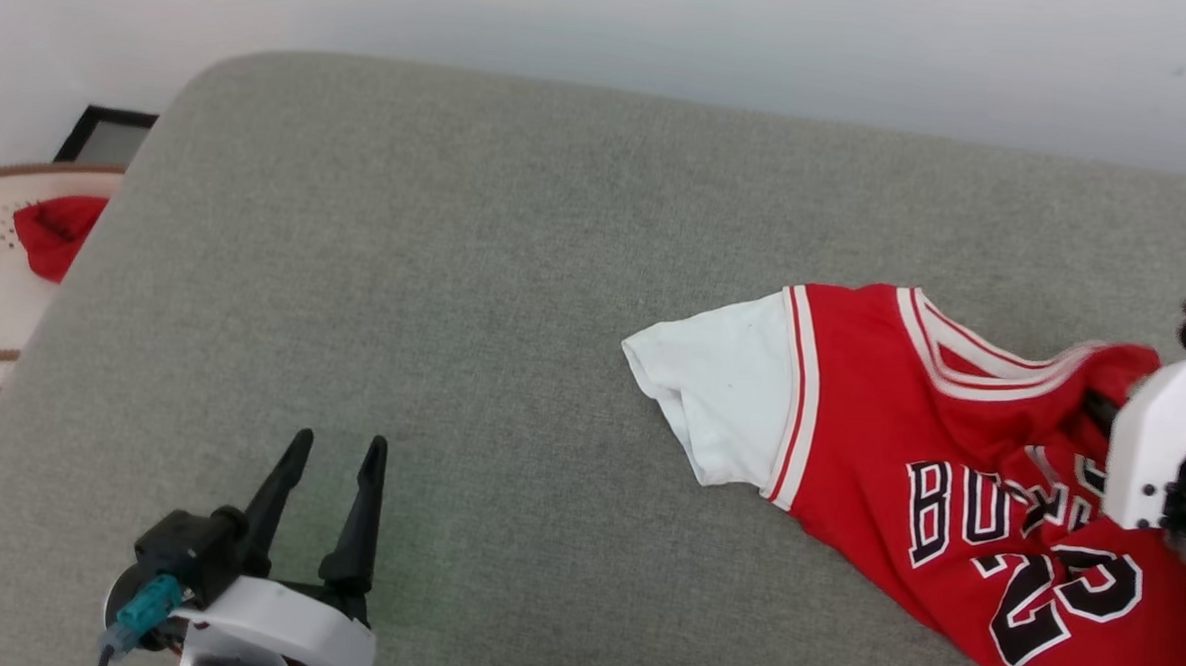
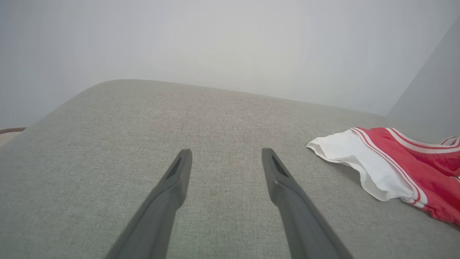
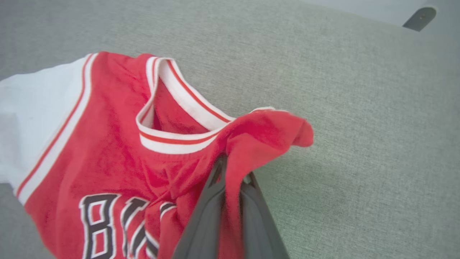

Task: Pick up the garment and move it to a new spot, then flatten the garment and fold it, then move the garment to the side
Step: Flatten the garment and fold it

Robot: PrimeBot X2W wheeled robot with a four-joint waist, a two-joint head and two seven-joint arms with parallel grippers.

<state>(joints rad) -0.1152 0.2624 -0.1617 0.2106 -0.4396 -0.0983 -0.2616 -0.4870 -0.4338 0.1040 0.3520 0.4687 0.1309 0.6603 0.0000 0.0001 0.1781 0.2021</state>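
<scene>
There is one garment [image 1: 880, 406], a red jersey, and one white sleeve [image 1: 721, 389] of it can be seen. There are two end effectors: the left end effector [image 1: 340, 440] and the right end effector [image 3: 233, 171], each with two dark fingers [image 2: 172, 190]. There is one grey fabric surface [image 1: 456, 267]. Beside it are one woven basket [image 1: 40, 169] with one red cloth [image 1: 57, 235] inside, and one black frame [image 1: 106, 132].

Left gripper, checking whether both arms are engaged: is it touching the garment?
No, the left gripper hangs open over the grey cushion, well apart from the garment lying to its right.
</scene>
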